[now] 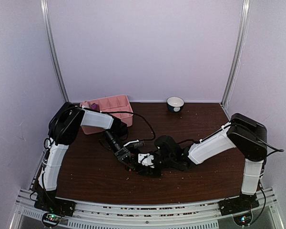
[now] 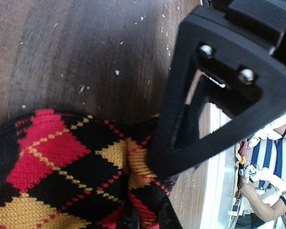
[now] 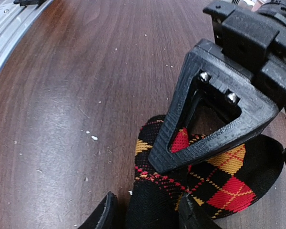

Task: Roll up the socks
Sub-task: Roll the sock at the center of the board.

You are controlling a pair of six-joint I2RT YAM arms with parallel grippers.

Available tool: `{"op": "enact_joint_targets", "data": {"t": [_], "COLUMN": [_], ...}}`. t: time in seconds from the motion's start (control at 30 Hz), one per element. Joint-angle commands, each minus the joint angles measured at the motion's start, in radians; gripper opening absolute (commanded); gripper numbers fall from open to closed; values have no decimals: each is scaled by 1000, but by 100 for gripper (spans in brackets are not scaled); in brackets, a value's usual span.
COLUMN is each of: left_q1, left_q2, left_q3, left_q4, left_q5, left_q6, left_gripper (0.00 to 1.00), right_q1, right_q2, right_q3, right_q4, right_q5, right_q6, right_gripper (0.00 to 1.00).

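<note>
A black sock with red and yellow argyle diamonds lies flat on the dark wooden table, and it also fills the lower left of the left wrist view. My right gripper is open, its fingertips straddling the sock's black cuff end. My left gripper is shut on bunched sock fabric; one of its fingers presses on the sock just beyond my right one. In the top view both grippers, left and right, meet at mid-table and hide the sock. A magenta sock lies in the tray.
A pink compartment tray stands at the back left, behind the left arm. A small white bowl sits at the back centre-right. A black cable loops across the table. The table's near edge and metal rail are close to the grippers.
</note>
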Motion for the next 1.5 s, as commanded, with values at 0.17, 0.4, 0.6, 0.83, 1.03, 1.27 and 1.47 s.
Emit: {"op": "enact_joint_targets", "data": {"t": [0.17, 0.4, 0.6, 0.83, 1.03, 1.27, 1.47], "left_q1": [7, 31, 70, 81, 50, 1, -9], "left_q2": [39, -62, -232, -204, -131, -76, -68], "left_q3": [14, -23, -111, -76, -4, 52, 132], "left_q4": [-79, -14, 147, 194, 164, 210, 177], "left_q5": [-37, -105, -200, -217, -226, -270, -240], "left_q6": [103, 70, -21, -61, -37, -75, -73], "left_gripper": [22, 59, 60, 57, 53, 48, 48], "right_q1": [-8, -5, 24, 71, 101, 103, 99], "right_q2": [80, 60, 44, 18, 21, 60, 115], "right_q3": [51, 48, 34, -23, -16, -5, 62], "right_q4": [-116, -184, -261, -251, -280, -296, -373], "right_q5": [31, -23, -12, 8, 19, 14, 12], "right_q6": [-28, 48, 161, 296, 427, 535, 582], "right_gripper": [30, 7, 1, 0, 0, 0, 0]}}
